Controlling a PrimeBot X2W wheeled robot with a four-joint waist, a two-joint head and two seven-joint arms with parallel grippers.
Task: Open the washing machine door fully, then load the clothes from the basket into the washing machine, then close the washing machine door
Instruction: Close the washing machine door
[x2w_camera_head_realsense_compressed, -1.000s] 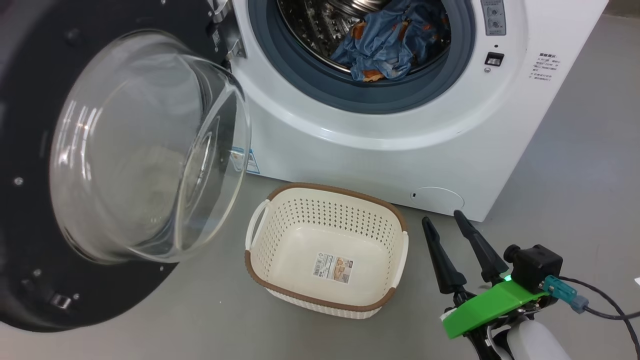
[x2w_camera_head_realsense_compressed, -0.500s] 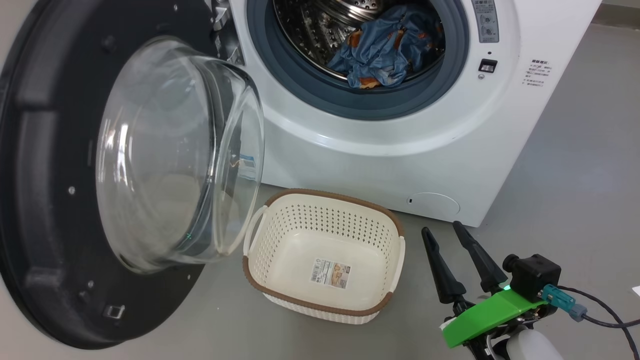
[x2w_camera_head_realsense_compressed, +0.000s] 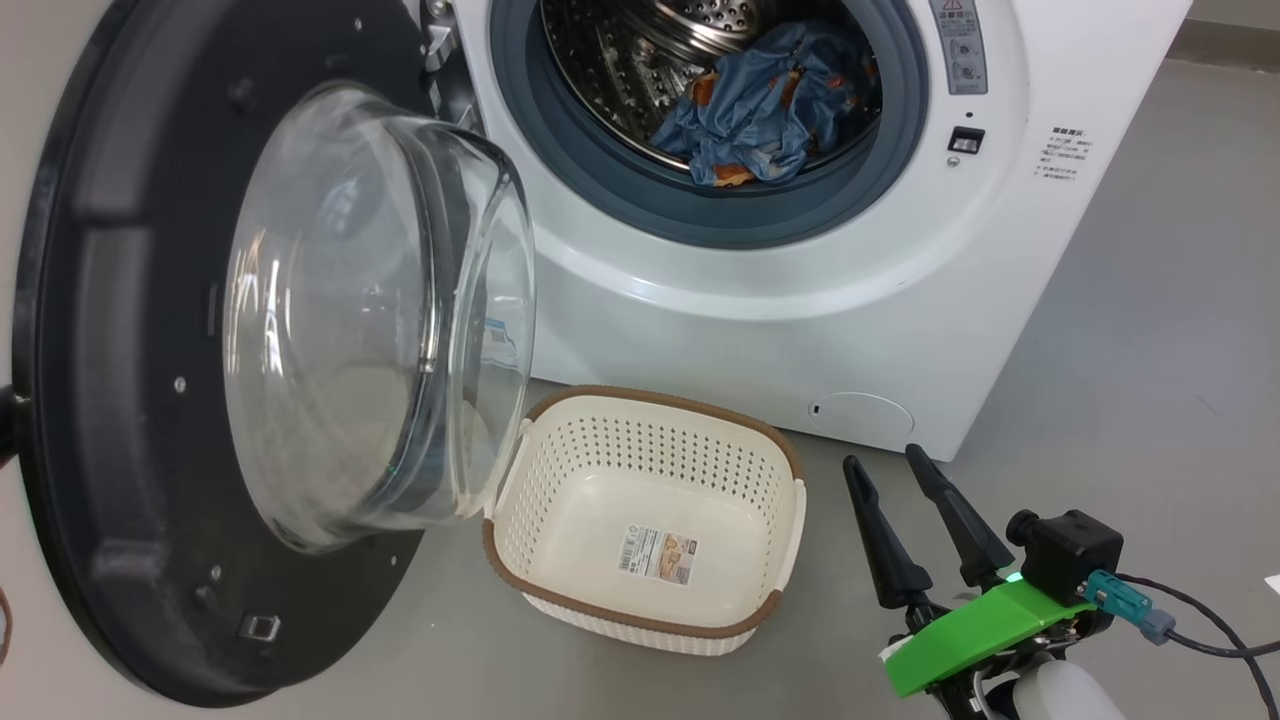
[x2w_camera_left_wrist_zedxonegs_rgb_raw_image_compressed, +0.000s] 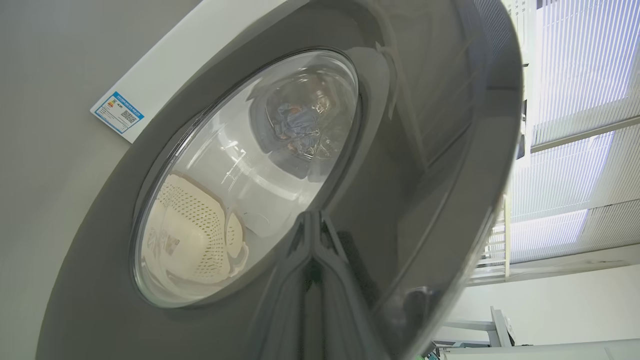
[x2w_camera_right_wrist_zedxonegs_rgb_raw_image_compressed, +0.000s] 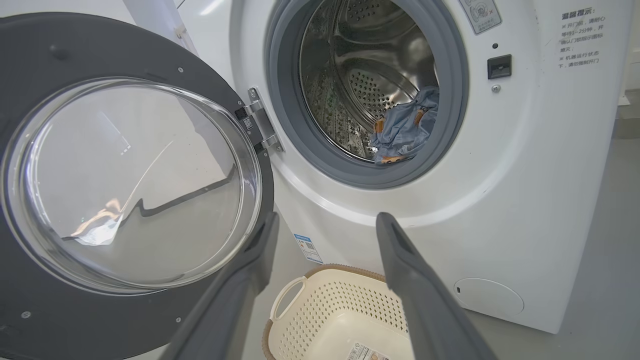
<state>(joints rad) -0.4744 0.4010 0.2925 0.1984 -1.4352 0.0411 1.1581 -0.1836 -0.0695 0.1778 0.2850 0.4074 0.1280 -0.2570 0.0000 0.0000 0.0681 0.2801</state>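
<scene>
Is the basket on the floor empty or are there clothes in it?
Empty. The basket has a bare cream bottom with just a label sticker; the blue printed clothes lie in the washing machine drum.

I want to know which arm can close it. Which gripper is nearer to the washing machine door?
Left. The left gripper, shut, is right at the outer face of the washing machine door; the right gripper, open, hangs beyond the basket, away from it.
</scene>
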